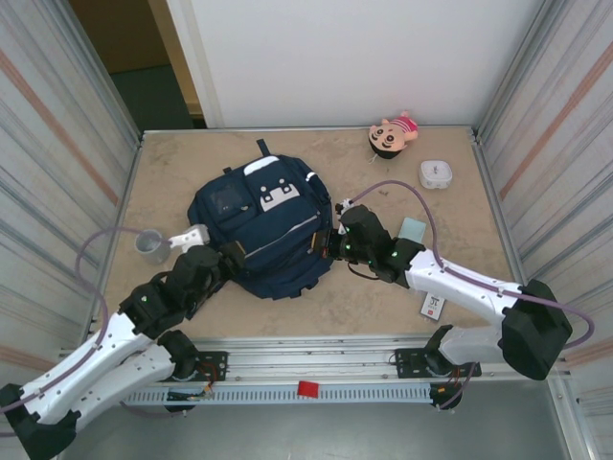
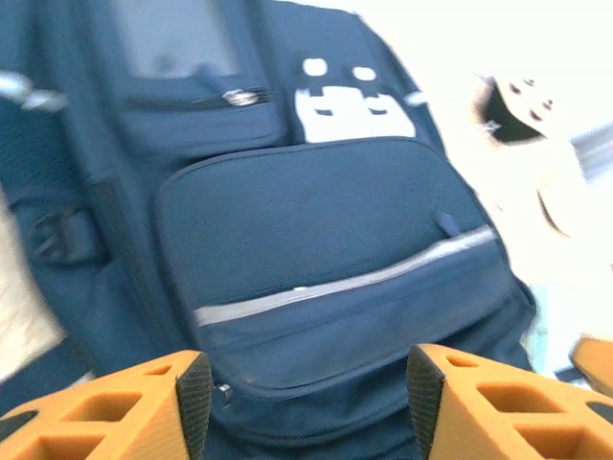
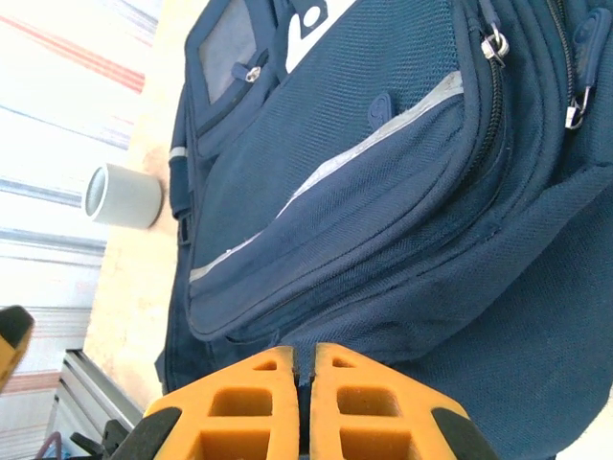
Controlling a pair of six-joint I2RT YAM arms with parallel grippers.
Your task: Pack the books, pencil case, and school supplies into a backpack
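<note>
Beige counter (image 1: 168,177) boxed in by ribbed metal walls on the left and right, with a white wall at the far side. The backpack (image 1: 259,225) lies flat at centre-left, front face up. It is navy woven fabric with white patches and a grey square panel toward its far end, and a thin pale stripe (image 3: 383,129) slants across the front pocket.

Judge it soft and limp: the shell will likely sag and fold wherever you lift it, and loose cloth may slip from the pads. Take it by something firm, such as a metal zip pull (image 3: 495,43) on its right side or the piped pocket rim. It looks light enough to drag, so steady it with one arm while the other works.

The left fingers (image 2: 144,412) are spread wide and hold nothing, hanging over the near edge of the front pocket. The right fingers (image 3: 259,402) are pressed together at the pack's near-right edge. You cannot tell whether a fold or a tab is caught between them.

At right, the mint-green pencil case (image 1: 414,228) lies just beyond the right arm and probably suits a pinch across its narrow side. The black-and-white packet (image 1: 433,306) lies flat toward the near edge, thin and likely awkward to get under. A pink doll (image 1: 393,134), a white box (image 1: 436,173) and a grey cup (image 1: 148,244) stand apart from the pack.
</note>
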